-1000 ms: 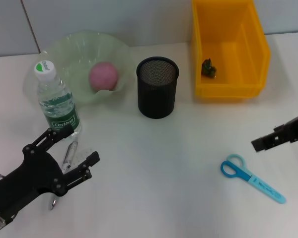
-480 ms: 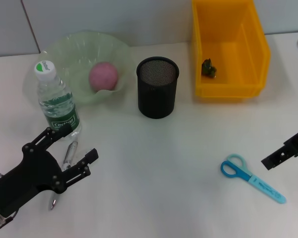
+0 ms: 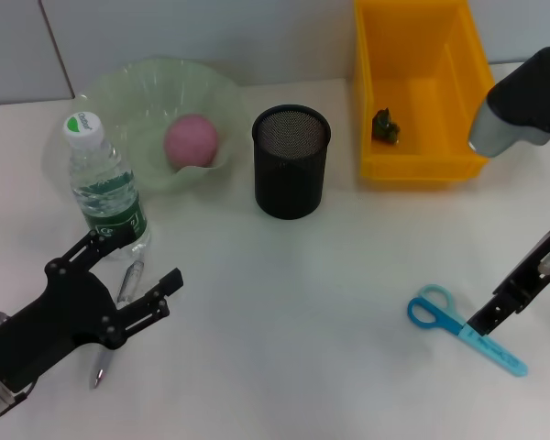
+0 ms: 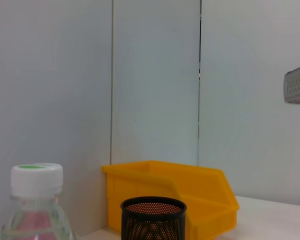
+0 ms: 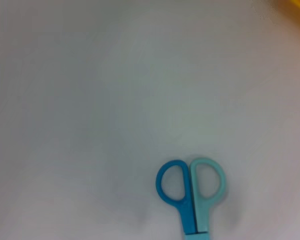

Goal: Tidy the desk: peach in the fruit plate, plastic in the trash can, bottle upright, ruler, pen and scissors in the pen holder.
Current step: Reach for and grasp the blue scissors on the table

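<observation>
A blue and teal pair of scissors (image 3: 463,331) lies on the white desk at the front right; its handles show in the right wrist view (image 5: 190,186). My right gripper (image 3: 502,307) hangs right over the blade end of the scissors. My left gripper (image 3: 139,258) is open at the front left, low over a silver pen (image 3: 126,285) that lies beside the upright water bottle (image 3: 105,188). The pink peach (image 3: 191,140) sits in the green fruit plate (image 3: 133,101). The black mesh pen holder (image 3: 291,161) stands mid-desk. A dark plastic scrap (image 3: 384,126) lies in the yellow bin (image 3: 459,93). No ruler is in view.
The left wrist view shows the bottle cap (image 4: 36,179), the pen holder (image 4: 153,218) and the yellow bin (image 4: 195,192) against a grey wall. My right arm's grey link (image 3: 522,110) hangs over the bin's right side. Bare desk lies between pen and scissors.
My right gripper has moved down and toward the scissors, and the arm's grey link has come into view over the bin. My left gripper has shifted only slightly over the pen.
</observation>
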You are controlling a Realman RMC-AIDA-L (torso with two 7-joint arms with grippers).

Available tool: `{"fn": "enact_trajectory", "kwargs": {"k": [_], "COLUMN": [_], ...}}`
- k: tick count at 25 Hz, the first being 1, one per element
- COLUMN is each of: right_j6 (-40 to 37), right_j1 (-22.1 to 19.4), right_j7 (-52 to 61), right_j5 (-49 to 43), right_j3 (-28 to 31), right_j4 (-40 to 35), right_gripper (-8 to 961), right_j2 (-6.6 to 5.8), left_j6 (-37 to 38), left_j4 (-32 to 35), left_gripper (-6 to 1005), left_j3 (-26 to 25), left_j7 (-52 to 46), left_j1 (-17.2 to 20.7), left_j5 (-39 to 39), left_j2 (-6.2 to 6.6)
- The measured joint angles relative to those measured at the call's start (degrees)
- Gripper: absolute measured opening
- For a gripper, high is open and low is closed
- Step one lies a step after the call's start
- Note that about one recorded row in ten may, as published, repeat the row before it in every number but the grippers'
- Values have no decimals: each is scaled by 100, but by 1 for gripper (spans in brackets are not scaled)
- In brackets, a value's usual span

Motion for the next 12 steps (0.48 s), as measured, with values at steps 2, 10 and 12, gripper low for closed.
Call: {"fn": "enact_trajectory", "kwargs": {"k": [2, 10, 12], "right_j6": [83, 356, 430], "right_j1": [20, 27, -5], "right_j7": [12, 234, 382], "right_j5": [9, 152, 178], "right_j3": [-15, -139, -315], "right_j4": [117, 433, 454], "right_gripper": [833, 833, 833], "right_j2": [8, 40, 41], "left_j6": [0, 0, 0], "left_j4": [0, 0, 0], "left_gripper": [830, 828, 828], "left_j3": [0, 0, 0], "left_j7": [0, -22, -28], "left_j1": [0, -39, -51], "left_j5": [0, -18, -6], "left_j2": [0, 10, 11]}}
